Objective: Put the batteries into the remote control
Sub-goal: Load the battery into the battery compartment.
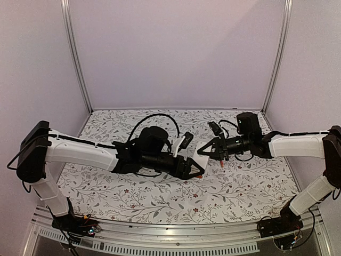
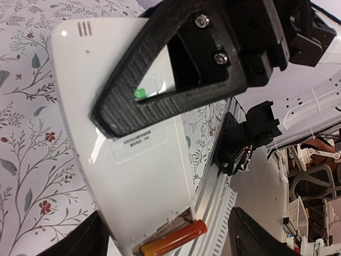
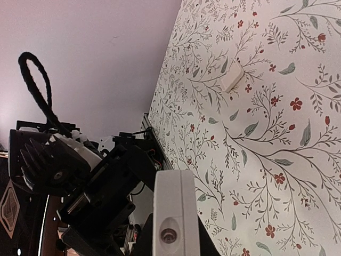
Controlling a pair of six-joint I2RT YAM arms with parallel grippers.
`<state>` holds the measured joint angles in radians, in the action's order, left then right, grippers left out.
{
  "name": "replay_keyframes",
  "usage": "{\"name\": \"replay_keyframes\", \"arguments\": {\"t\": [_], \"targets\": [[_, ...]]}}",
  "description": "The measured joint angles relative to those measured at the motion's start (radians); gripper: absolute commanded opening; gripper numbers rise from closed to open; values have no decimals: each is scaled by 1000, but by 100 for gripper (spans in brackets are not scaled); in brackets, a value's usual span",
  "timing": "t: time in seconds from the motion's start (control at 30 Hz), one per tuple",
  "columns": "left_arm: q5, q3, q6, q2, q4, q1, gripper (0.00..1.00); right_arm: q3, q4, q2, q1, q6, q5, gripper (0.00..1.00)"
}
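The white remote control [image 2: 133,176] is held in the air by my right gripper [image 1: 209,150], which is shut on it. One of its ribbed black fingers [image 2: 160,80] crosses the remote's back. In the right wrist view I see the remote end-on [image 3: 173,208] between that gripper's fingers [image 3: 173,237]. An orange-red battery [image 2: 173,240] lies at the remote's open compartment end. It sits between the spread fingers of my left gripper [image 2: 168,234], with a gap on each side. In the top view the left gripper [image 1: 197,172] is just below the remote [image 1: 205,145]. A second battery is visible there just below my right gripper's fingers.
A small white rectangular piece [image 3: 233,77] lies on the floral tablecloth [image 1: 160,197]. The table's aluminium front rail [image 2: 213,197] runs below the remote. White walls and frame posts [image 1: 74,53] enclose the back and sides.
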<state>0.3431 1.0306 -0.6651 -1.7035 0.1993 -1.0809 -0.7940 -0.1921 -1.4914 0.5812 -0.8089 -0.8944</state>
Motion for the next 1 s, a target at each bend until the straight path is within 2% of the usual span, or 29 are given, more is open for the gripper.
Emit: {"name": "replay_keyframes", "arguments": {"t": [0.17,0.3,0.63,0.77,1.0], "targets": [[-10,8,11,-7,-12,-4,74,0,1,0,0,-3,0,0],[-11,22,23,-19,-23,-8,78,0,0,0,0,-5,2,0],[-15,31,37,-24,-48,-13,68,0,3,0,0,-7,-4,0],[-14,31,42,-24,-48,-13,73,0,4,0,0,-7,-5,0],[-9,31,49,-24,-47,-16,73,0,4,0,0,-7,-6,0]]}}
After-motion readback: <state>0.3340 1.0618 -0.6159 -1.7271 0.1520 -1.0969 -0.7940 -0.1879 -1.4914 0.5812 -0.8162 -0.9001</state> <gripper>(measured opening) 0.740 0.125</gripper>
